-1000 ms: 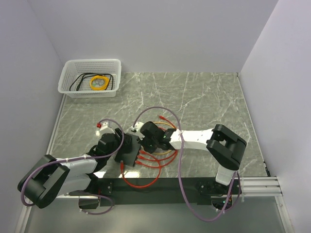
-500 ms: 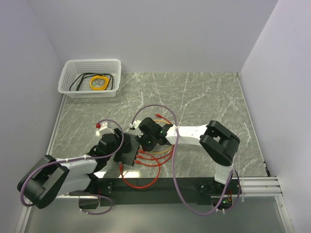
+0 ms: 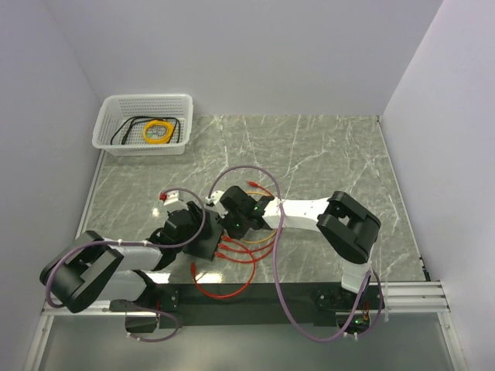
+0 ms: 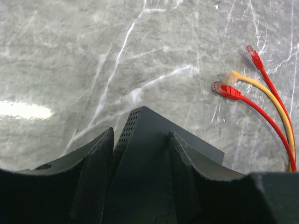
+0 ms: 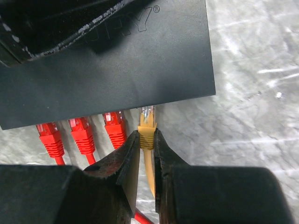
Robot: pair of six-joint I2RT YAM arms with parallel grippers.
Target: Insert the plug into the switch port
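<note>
Black-and-white arms [image 3: 308,209], lilac cables [image 3: 247,169]

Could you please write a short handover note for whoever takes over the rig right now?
Left gripper: shut on the switch, bracing it.
Right gripper: shut on the orange-yellow plug, whose tip is at the switch's port edge.
Done: three red plugs sit in that edge beside it.
Left: the held plug does not look fully seated, so push it home. A loose red connector lies on the table.
</note>
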